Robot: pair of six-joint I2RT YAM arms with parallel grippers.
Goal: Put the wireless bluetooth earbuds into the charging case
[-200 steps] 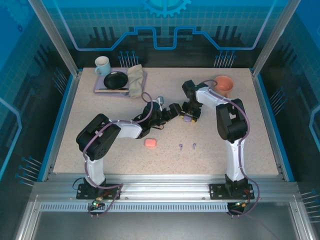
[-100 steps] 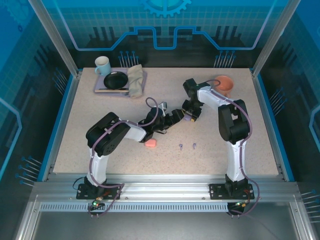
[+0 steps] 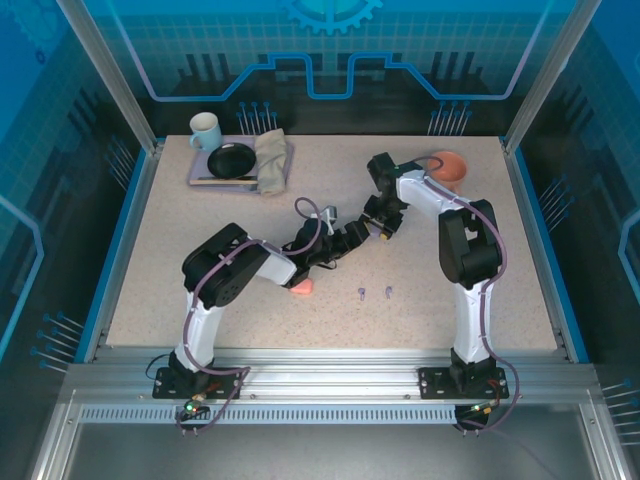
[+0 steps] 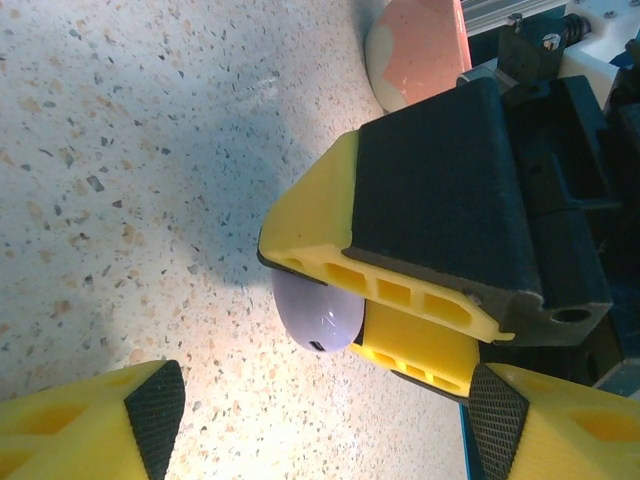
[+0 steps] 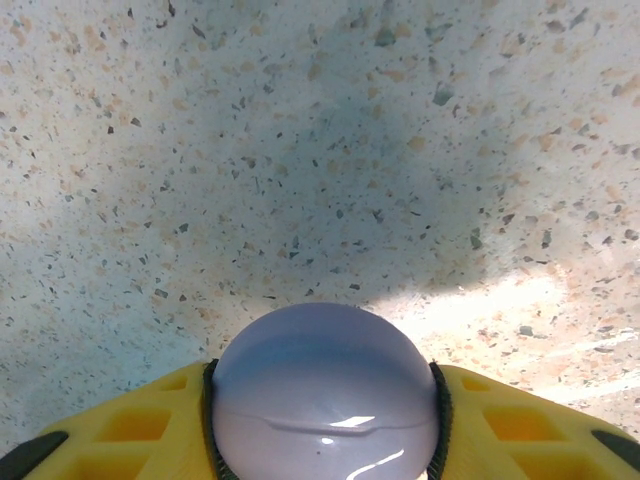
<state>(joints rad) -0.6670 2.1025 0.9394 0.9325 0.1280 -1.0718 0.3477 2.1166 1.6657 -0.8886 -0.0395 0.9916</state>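
Jaws: left gripper (image 4: 320, 425) spread wide, empty, aimed at lilac case (image 5: 325, 385); right gripper (image 3: 382, 226) clamped on that case, low at table (image 5: 300, 150). Case looks shut, so I judge step as lid-opening, no insertion yet. Two lilac earbuds (image 3: 361, 292) lie loose on table, apart from case, nearer me; pink case (image 3: 302, 287) beside left arm. Next I need left pads on lid seam. Shell glossy, rounded, hard, likely slippery; pads matte black; table speckled, flat
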